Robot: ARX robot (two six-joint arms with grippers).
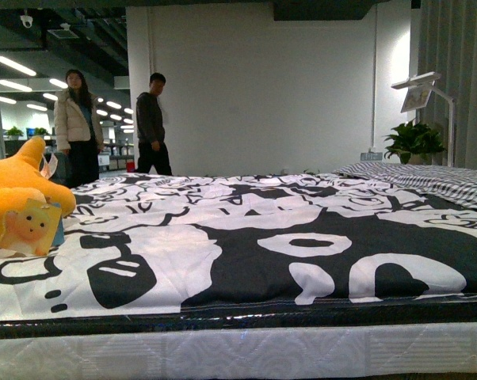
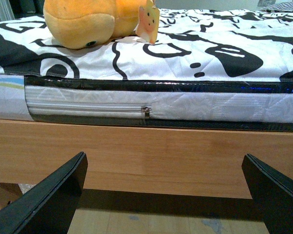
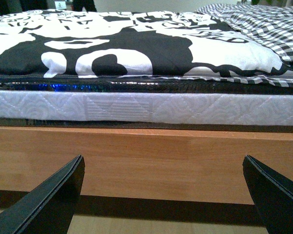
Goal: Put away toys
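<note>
1. The step in hand looks like the reach. The left tool [image 2: 163, 161] hangs low in front of the wooden bed frame [image 2: 151, 146], jaws spread wide and empty. It probably has to rise above the mattress edge before going forward, or it may strike the frame.
2. The plush toy [image 1: 20, 198] lies on the bed [image 1: 246, 261], on its black-and-white cover, far to the robot's left and near the front edge.
3. The toy sits higher than the left tool and well apart from it, with no contact.
4. The body looks soft and plump, so closing on the body should hold better than closing on the paper tag [image 2: 149, 22].
5. The right tool [image 3: 162, 161] is likewise wide open and empty, with no toy in front of it.
</note>
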